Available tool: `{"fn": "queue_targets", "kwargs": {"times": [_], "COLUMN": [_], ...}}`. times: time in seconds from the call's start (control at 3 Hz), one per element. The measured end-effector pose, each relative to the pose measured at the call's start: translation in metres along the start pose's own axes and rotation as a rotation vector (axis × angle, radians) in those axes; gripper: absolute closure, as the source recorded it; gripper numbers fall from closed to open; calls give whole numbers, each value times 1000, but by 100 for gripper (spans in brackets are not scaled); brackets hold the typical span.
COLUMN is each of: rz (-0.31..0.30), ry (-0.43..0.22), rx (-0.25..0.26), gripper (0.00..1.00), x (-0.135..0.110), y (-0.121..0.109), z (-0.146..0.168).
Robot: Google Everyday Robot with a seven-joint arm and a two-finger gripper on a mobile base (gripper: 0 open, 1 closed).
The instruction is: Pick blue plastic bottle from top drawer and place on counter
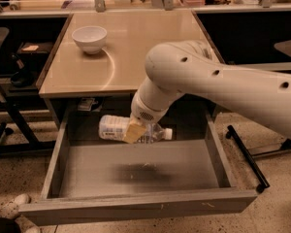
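Blue plastic bottle [114, 127] sideways, seemingly clamped in the jaws, hanging above top drawer [136, 205] floor, below counter [136, 47] edge.

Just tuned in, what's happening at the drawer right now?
The gripper is shut on the bottle, holding it sideways in the air above the floor of the open drawer, its shadow below. It is not yet on the counter, where a bowl sits at the back left.

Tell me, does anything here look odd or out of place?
Only the blue plastic bottle: it hangs sideways in mid-air above the floor of the top drawer, clamped by the tool just below the counter edge. Nothing looks spilled or broken.
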State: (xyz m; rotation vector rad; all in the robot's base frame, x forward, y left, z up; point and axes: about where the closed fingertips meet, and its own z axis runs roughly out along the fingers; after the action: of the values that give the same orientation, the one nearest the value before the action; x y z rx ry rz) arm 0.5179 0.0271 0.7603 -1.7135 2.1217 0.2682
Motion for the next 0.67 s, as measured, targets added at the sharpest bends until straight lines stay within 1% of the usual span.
{"fn": "queue_targets", "kwargs": {"times": [0.67], "rz": [43], "ry": [61], "rx": [124], "gripper": [100], "x": [-13], "y": [-58], "z": [-63]}}
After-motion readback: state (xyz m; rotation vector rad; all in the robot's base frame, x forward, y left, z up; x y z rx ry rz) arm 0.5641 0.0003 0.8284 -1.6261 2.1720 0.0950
